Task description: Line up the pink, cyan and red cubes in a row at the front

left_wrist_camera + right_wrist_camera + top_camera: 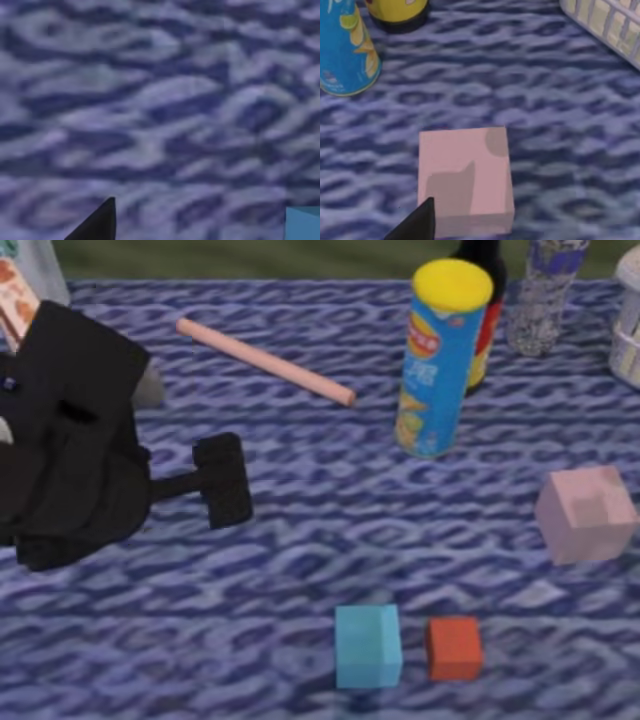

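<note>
Three cubes (368,645) well right of the left gripper (222,480), finger state unclear.

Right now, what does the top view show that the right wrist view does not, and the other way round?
Only the top view shows the cyan cube, the red cube, the pink rod and the left tool. Only the right wrist view shows the white basket as open slats. Both show the pink cube, the blue chips can and the patterned cloth.
</note>
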Controlling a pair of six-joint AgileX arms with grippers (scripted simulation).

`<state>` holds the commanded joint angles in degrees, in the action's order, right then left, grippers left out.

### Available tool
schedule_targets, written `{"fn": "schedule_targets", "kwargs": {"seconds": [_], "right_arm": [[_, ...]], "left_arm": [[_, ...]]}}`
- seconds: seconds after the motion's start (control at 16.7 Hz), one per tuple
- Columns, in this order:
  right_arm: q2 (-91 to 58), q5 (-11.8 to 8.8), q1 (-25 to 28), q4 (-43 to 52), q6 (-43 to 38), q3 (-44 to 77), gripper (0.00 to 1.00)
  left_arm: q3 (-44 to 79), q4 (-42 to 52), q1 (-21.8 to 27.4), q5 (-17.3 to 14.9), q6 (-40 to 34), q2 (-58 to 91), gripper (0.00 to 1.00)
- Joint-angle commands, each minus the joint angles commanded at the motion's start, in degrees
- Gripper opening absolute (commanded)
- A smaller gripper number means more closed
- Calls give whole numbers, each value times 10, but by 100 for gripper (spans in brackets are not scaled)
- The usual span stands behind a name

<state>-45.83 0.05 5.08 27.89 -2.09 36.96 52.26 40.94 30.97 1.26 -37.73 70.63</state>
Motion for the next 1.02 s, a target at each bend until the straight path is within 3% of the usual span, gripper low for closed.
{"fn": "schedule_targets", "kwargs": {"seconds": [0.6, 1.02], "right_arm": [[-511, -1, 52, 290, -20, 364, 100], [-654, 0, 69, 371, -26, 494, 100]], "left_arm": [[-409, -286, -241, -7, 270, -521, 100], [-521, -407, -320, -13, 376, -704, 100]]}}
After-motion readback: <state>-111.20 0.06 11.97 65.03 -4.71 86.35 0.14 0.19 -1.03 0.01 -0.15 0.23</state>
